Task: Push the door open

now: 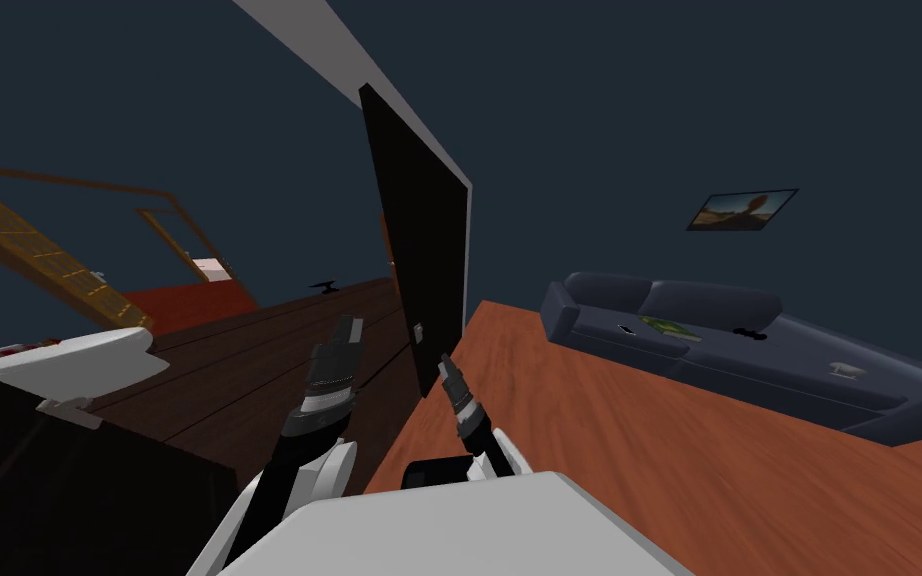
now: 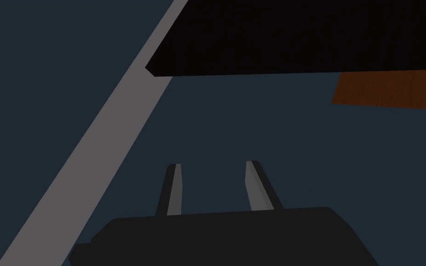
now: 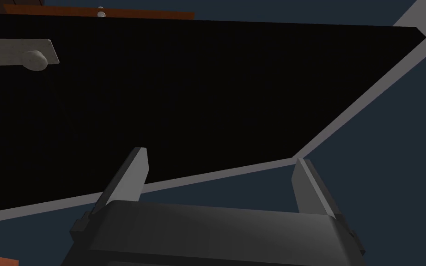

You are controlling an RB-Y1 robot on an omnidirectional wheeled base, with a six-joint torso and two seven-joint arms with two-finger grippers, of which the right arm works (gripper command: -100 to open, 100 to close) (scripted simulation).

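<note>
Head view: black door stands ajar at centre, just ahead of me, w/ a small handle near the end closest to me. R gripper is just beside that end, under the handle; can't tell if it's touching. L gripper is raised on the door's other side, over dark floor. Sofa and wall pic are well apart to the right.

L wrist view: fingers stand a narrow gap apart w/ nothing between. The door is ahead, clear of the tips, w/ a grey strip beside it.

R wrist view: jaws wide, empty. The door face spans ahead of the fingers, w/ the pale handle off to one side.

Step, as I judge it: closing in to push w/ the R arm; the door looks partly open, so the job's not done. Next move calls for R fingers flat on the door face near the handle side, then a steady fwd push following the swing, w/ the L arm kept clear.

No brand, label or writing legible anywhere.
</note>
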